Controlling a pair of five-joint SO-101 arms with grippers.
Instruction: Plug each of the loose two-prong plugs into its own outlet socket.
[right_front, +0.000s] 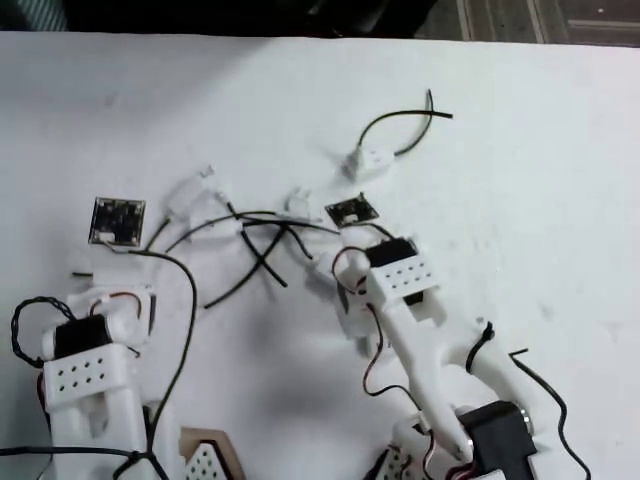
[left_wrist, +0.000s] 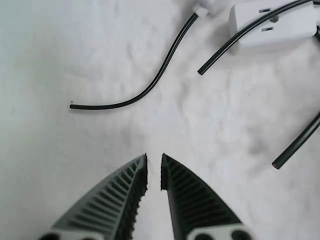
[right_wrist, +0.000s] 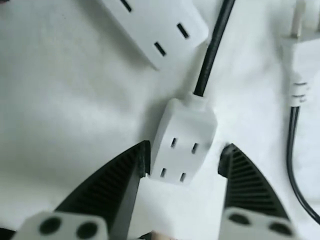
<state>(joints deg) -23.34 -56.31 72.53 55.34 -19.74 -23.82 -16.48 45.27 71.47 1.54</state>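
My right gripper (right_wrist: 182, 152) is open and straddles a white outlet socket (right_wrist: 183, 142) with a black cord; one finger touches its side, the other stands apart. A second white outlet block (right_wrist: 155, 25) lies just beyond it, and a white two-prong plug (right_wrist: 299, 45) lies to one side. My left gripper (left_wrist: 154, 161) is slightly open with nothing in it, over bare table. Ahead of it are a loose black cord (left_wrist: 150, 87) and a white outlet block (left_wrist: 280, 20). From above, white plugs lie at the middle (right_front: 190, 195), (right_front: 298, 205) and farther back (right_front: 365, 160).
Two square black camera boards sit on the arms' wrists. Black cords (right_front: 255, 255) cross between the arms. A cardboard piece (right_front: 205, 455) sits at the front edge. The table's back and right side are bare.
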